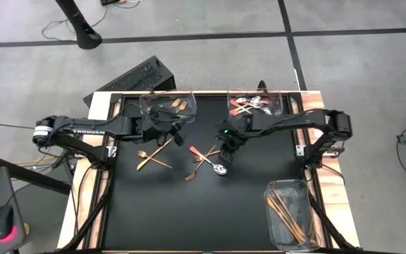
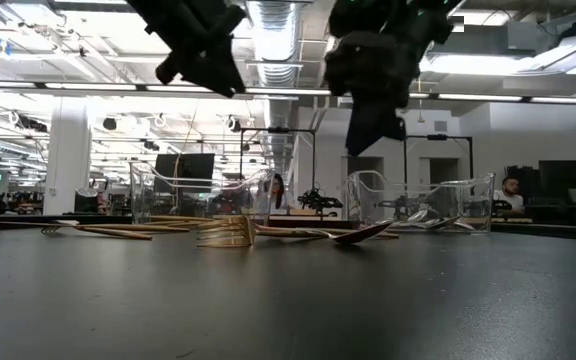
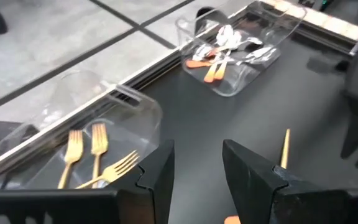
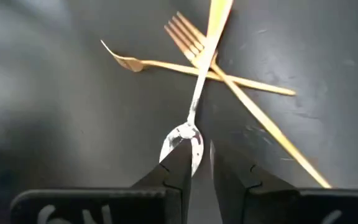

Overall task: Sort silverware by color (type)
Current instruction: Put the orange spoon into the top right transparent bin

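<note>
Loose silverware lies on the black mat (image 1: 154, 212): a gold fork crossed with a gold knife (image 1: 150, 156) at the left and a crossed heap (image 1: 201, 159) in the middle. In the heap, a silver-bowled spoon (image 4: 182, 143) with an orange handle lies over two gold forks (image 4: 185, 37). My right gripper (image 4: 201, 165) hangs above the spoon's bowl, its fingers a narrow gap apart. It stands well clear of the mat in the low view (image 2: 368, 140). My left gripper (image 3: 197, 168) hovers open beside the far-left bin, holding nothing.
Three clear bins stand on the mat. The far-left one (image 1: 169, 106) holds gold forks, the far-right one (image 1: 254, 104) holds spoons, and the near-right one (image 1: 290, 212) holds long gold pieces. A black box (image 1: 129, 81) lies beyond the far-left corner. People sit far behind (image 2: 508, 187).
</note>
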